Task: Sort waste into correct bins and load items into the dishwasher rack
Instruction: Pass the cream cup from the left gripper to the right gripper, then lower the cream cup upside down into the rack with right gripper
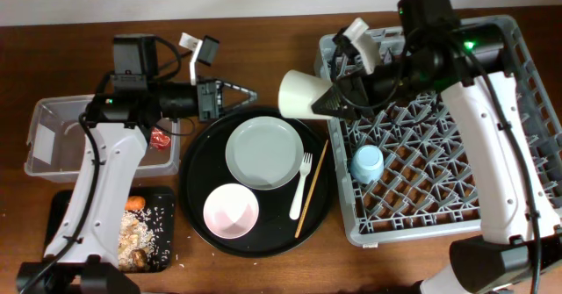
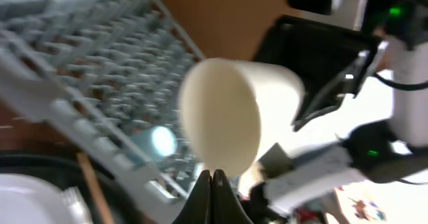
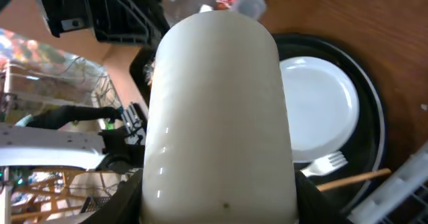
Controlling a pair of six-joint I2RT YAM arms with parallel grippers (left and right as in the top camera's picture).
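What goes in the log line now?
right pincer: shut on cream cup | left pincer: shut, empty | light blue cup: in dishwasher rack

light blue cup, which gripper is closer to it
Right. The right gripper, holding the cream cup, is at the rack's edge near the light blue cup; the left gripper is farther, over the round tray's rim.

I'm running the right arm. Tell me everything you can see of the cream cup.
The cream cup is plain, smooth and matte, plastic by the look, tapered, with no handle or print. It lies on its side in the air, wider end toward the left arm, narrow end clamped in the right gripper. It hangs above the upper right rim of the round black tray, just short of the dishwasher rack. Only the right gripper's fingers touch it.
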